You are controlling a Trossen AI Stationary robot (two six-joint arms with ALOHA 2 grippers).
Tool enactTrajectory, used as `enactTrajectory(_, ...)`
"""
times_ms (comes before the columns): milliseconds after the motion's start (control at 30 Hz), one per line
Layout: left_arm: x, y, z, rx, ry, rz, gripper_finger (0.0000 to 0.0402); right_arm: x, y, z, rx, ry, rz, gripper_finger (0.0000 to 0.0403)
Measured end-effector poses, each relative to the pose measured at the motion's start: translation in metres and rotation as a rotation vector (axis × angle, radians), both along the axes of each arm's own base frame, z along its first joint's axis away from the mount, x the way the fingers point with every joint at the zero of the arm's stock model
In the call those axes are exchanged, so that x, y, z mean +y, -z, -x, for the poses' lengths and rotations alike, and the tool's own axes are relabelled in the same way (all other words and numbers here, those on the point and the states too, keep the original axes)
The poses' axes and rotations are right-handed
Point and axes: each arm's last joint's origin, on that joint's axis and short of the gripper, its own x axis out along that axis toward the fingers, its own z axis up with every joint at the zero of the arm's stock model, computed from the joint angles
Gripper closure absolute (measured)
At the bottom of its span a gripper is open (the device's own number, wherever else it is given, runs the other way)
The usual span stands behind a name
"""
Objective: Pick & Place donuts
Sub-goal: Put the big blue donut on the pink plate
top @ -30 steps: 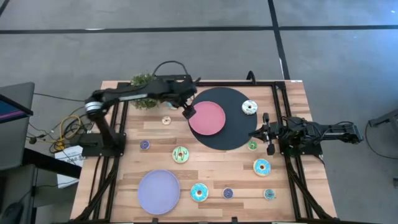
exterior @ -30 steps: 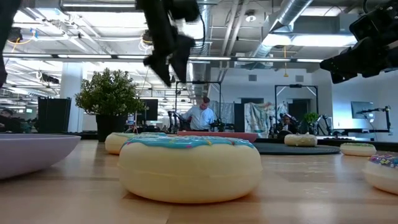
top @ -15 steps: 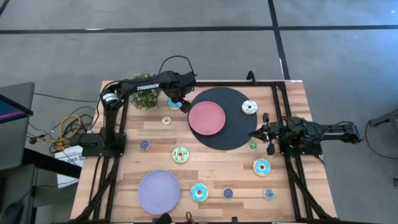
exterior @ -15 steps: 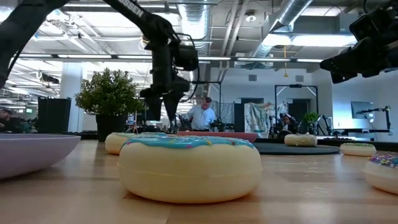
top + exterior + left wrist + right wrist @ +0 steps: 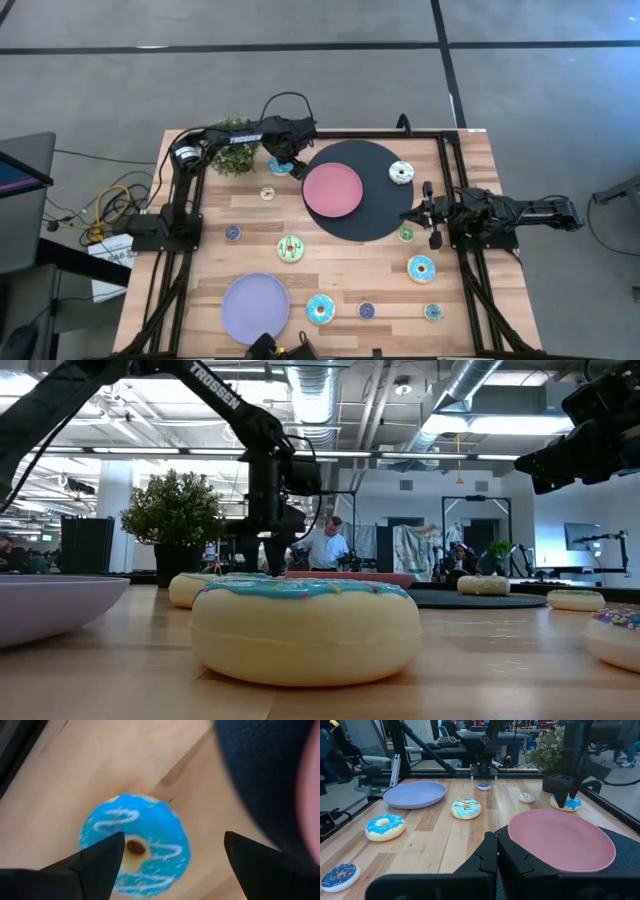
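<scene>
A long workshop with bright ceiling lights and ducts stretches behind my wooden table (image 5: 340, 262), and a person sits far back at a desk. A potted plant (image 5: 231, 157) stands at the far left corner.

The blue donut (image 5: 136, 845) I am after lies flat on the wood, its hole facing straight up and white squiggles across its icing; being round, it has no long axis to speak of. It sits at the far side of the table, just beside the edge of the black round mat (image 5: 385, 217) and near the pink plate (image 5: 333, 190) that rests on that mat.

My left arm reaches out from its base at the table's left, along the far edge, with the wrist bent so that my left gripper (image 5: 170, 857) points straight down over the blue donut. My fingers (image 5: 92, 862) are spread wide, one over the ring near its hole, the other out past its edge over bare wood; whether they touch it I cannot tell.

My right gripper (image 5: 496, 851) waits at the table's right side, aimed across the mat toward the pink plate, its fingers pressed together.

Other donuts lie scattered flat on the wood: a white one (image 5: 401, 173) on the mat, a green one (image 5: 290, 248), and blue ones (image 5: 320, 308) nearer the front, beside the lavender plate (image 5: 255, 308).
</scene>
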Motion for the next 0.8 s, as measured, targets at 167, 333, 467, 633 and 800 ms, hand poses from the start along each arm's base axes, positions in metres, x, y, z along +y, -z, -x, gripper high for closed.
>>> enactTrajectory(167,0.003,0.008,0.003,0.022,-0.010,0.033,0.0065,0.000,0.000,0.000,0.000,0.000,0.000,0.0403)
enactTrajectory(333,0.003,0.016,0.003,0.042,-0.016,0.046,0.0065,0.000,0.000,0.000,0.000,0.000,0.000,0.0403)
enactTrajectory(467,0.001,0.018,0.001,0.041,-0.014,0.066,0.0065,0.000,0.000,0.000,0.000,0.000,0.000,0.0403)
enactTrajectory(633,0.000,0.019,0.001,0.047,-0.034,0.065,0.0065,0.000,0.000,0.000,0.000,0.000,0.000,0.0403)
enactTrajectory(800,-0.004,0.020,0.001,0.074,-0.044,0.060,0.0065,0.000,0.000,0.000,0.000,0.000,0.000,0.0403)
